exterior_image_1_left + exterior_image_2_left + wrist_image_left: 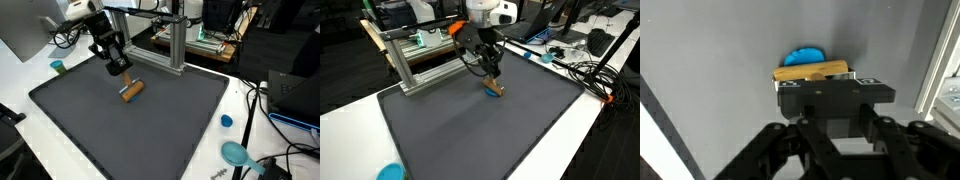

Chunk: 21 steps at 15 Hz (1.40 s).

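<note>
The claw [118,69] holds a wooden block. I cannot tell how far it is open. The block is probably light and stiff; grip across the wood.

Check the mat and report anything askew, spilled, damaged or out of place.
Nothing stands out. The wooden block hangs over the dark mat, slanted to its edges, held by the hand. No spill or damage shows.

Our arm [82,10] comes in from above, and its wrist [103,45] bends so that the gripper [118,68] points steeply down at a slight tilt. In the wrist view we see the fingers [805,95], but cannot tell how far they are open.
</note>
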Motion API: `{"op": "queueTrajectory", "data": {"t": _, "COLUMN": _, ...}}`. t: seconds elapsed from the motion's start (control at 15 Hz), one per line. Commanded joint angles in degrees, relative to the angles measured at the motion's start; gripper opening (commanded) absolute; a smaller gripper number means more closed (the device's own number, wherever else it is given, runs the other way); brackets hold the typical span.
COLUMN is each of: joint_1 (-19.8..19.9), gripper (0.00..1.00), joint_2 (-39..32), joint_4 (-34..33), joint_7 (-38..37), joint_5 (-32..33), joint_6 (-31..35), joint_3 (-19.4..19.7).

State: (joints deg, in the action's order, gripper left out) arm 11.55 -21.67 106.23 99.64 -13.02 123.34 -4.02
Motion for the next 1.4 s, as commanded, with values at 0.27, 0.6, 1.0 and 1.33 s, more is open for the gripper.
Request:
{"op": "queueTrajectory", "data": {"t": 0.27, "joint_1": -2.02, "gripper": 0.21, "joint_2": -0.52, "joint_4": 4.24, "joint_7": 5.38, "joint_5": -0.36, "joint_6": -3.42, "joint_3": -1.50}}
{"op": "queueTrajectory", "data": {"t": 0.6, "joint_1": -3.05, "gripper": 0.21, "joint_2": -0.59, "joint_4": 3.81, "joint_7": 5.80, "joint_5": -0.29, "joint_6": -4.12, "joint_3": -1.51}}
{"op": "queueTrajectory", "data": {"t": 1.0, "joint_1": -4.27, "gripper": 0.21, "joint_2": 5.77, "joint_4": -0.90, "joint_7": -7.14, "joint_5": -6.20, "joint_6": -5.06, "joint_3": -1.42}}
{"op": "queueTrajectory", "data": {"t": 1.33, "joint_1": -10.49, "gripper": 0.21, "joint_2": 10.45, "joint_4": -2.77, "joint_7": -25.39, "joint_5": 7.24, "joint_6": -0.18, "joint_3": 0.15}}
